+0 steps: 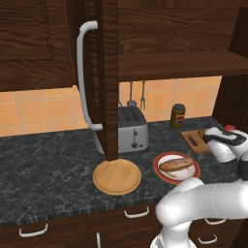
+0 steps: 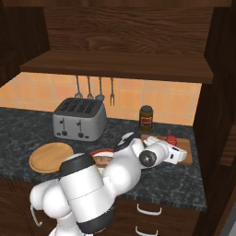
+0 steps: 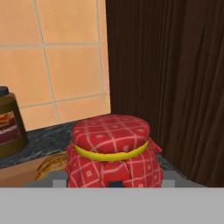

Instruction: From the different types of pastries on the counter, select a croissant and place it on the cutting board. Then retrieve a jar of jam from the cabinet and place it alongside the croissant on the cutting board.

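The end effector (image 2: 177, 154) reaches over the cutting board (image 2: 184, 148) with the jar of jam (image 3: 113, 151) close before it, the croissant (image 3: 50, 166) just beside; its grip cannot be told.

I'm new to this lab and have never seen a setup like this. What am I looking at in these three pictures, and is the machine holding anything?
It is a white robot arm in a simulated kitchen. Two pictures come from cameras behind the arm, to its left and right, looking over the dark stone counter. The third looks along its claw.

On the counter are a toaster, a round wooden disc, a long bread roll on a red-rimmed plate, a brown bottle and a cutting board. The cabinet door stands open.

In the hand view a jam jar with a red checked cloth lid sits right at the claw, the croissant beside it on the board. Whether the claw grips the jar I cannot tell.
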